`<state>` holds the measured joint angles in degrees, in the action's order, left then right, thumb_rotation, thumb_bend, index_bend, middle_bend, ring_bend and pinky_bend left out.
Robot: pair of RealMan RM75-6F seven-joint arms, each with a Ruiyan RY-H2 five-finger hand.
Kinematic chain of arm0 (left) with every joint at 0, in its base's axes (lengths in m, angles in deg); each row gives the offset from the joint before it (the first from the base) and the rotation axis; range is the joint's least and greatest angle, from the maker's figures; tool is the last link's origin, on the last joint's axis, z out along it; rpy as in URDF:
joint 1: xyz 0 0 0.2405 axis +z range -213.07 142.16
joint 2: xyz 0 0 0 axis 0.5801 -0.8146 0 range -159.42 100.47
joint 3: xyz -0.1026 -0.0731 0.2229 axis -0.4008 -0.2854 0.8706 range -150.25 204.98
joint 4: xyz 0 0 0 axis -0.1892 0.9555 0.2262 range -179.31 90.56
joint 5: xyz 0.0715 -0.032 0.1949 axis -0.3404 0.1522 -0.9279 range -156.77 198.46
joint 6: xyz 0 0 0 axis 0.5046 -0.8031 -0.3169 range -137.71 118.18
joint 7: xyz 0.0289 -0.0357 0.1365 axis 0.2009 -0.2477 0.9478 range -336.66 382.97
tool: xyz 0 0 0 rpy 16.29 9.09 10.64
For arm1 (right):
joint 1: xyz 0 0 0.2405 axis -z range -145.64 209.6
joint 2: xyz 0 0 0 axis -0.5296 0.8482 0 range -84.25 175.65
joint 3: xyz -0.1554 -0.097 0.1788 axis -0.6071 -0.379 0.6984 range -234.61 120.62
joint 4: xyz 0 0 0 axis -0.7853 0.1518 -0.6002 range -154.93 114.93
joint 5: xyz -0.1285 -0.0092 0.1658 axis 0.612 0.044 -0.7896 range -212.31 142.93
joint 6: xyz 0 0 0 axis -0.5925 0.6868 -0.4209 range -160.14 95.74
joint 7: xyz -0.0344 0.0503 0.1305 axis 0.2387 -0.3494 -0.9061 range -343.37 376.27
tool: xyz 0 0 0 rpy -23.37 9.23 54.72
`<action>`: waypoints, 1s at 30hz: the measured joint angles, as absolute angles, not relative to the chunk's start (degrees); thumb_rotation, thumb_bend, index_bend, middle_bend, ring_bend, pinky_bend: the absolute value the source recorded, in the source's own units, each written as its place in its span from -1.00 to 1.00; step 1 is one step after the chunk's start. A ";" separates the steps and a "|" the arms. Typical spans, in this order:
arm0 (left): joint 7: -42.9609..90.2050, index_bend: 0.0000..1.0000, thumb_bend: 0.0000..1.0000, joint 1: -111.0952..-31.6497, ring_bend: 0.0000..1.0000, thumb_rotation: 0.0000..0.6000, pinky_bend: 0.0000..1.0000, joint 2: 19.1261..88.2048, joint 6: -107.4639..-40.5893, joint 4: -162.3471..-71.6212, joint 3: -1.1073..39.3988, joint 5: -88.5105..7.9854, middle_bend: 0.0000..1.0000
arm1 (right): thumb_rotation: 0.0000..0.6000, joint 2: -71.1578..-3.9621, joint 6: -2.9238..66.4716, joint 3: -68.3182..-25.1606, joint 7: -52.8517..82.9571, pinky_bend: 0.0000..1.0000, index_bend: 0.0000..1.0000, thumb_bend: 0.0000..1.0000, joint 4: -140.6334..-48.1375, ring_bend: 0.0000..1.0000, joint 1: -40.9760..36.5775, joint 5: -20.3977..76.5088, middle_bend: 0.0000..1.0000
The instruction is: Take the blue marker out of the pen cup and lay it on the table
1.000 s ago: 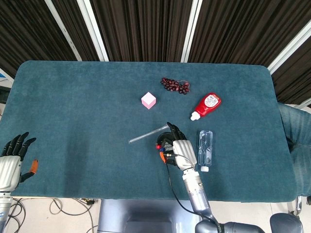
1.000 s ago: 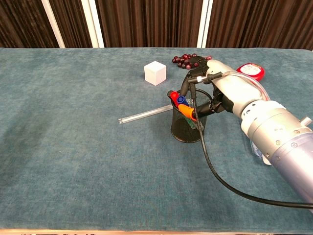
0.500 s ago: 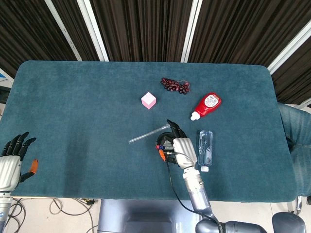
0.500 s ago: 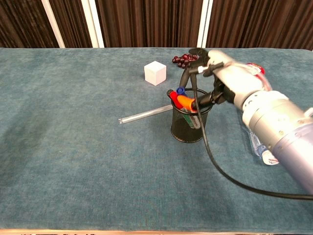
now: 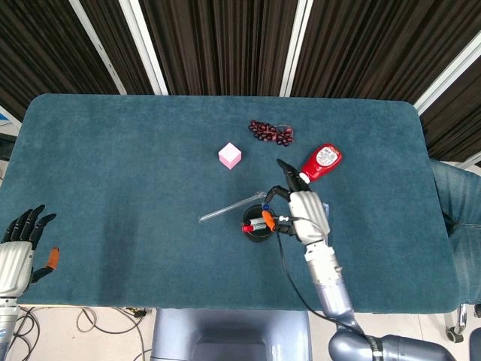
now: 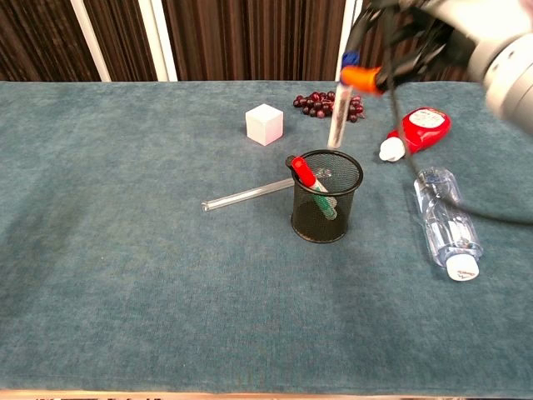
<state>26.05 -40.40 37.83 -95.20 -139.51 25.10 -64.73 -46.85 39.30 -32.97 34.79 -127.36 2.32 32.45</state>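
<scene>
R robot hand [image 6: 416, 46] is now well up vs 0.5 s ago, fingers pinched on the blue marker [image 6: 340, 112]. Marker has cleared the cup [image 6: 326, 197]; its lower tip hangs just above the rim, roughly upright. Red pen [image 6: 303, 173] and a green one stay in the cup. Extraction looks done imo; next I move sideways to bare counter [image 6: 150, 250] and lay it down. L robot hand [image 5: 16, 252] idle at counter edge, fingers spread, empty.

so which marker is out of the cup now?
The blue-capped marker, pinched in the right hand above the pen cup; the red marker sits inside.
</scene>
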 measured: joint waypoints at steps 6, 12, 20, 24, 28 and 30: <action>25.88 -0.69 -0.12 -40.43 -0.93 1.00 -0.78 37.77 -95.09 -139.58 25.00 -64.54 -0.94 | 1.00 -42.41 38.23 -29.94 30.41 -0.67 0.24 -0.06 -128.64 -1.00 2.61 28.06 -1.00; 25.94 -0.69 -0.12 -40.43 -0.93 1.00 -0.78 37.77 -95.09 -139.59 24.99 -64.52 -0.94 | 1.00 -39.95 36.37 -29.52 27.04 -0.67 0.24 -0.06 -126.81 -1.00 2.90 23.77 -1.00; 25.89 -0.69 -0.12 -40.43 -0.93 1.00 -0.78 37.75 -95.08 -139.59 24.95 -64.44 -0.93 | 1.00 -41.28 35.34 -33.57 23.93 -0.67 0.24 -0.06 -121.58 -1.00 3.31 22.67 -1.00; 25.78 -0.69 -0.12 -40.44 -0.93 1.00 -0.78 37.72 -94.96 -139.62 24.91 -64.23 -0.93 | 1.00 -42.91 35.62 -35.51 23.33 -0.67 0.24 -0.06 -118.98 -1.00 3.42 22.95 -1.00; 25.75 -0.69 -0.12 -40.46 -0.93 1.00 -0.78 37.68 -94.93 -139.65 24.92 -64.27 -0.94 | 1.00 -44.62 36.16 -37.21 22.72 -0.67 0.24 -0.06 -116.66 -1.00 3.68 23.37 -1.00; 25.75 -0.69 -0.12 -40.45 -0.93 1.00 -0.78 37.68 -94.92 -139.68 24.92 -64.27 -0.94 | 1.00 -45.31 36.23 -37.82 22.16 -0.67 0.24 -0.06 -115.82 -1.00 3.83 23.44 -1.00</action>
<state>25.75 -40.45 37.68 -94.92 -139.68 24.92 -64.27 -45.31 36.23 -37.82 22.16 -115.82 3.83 23.44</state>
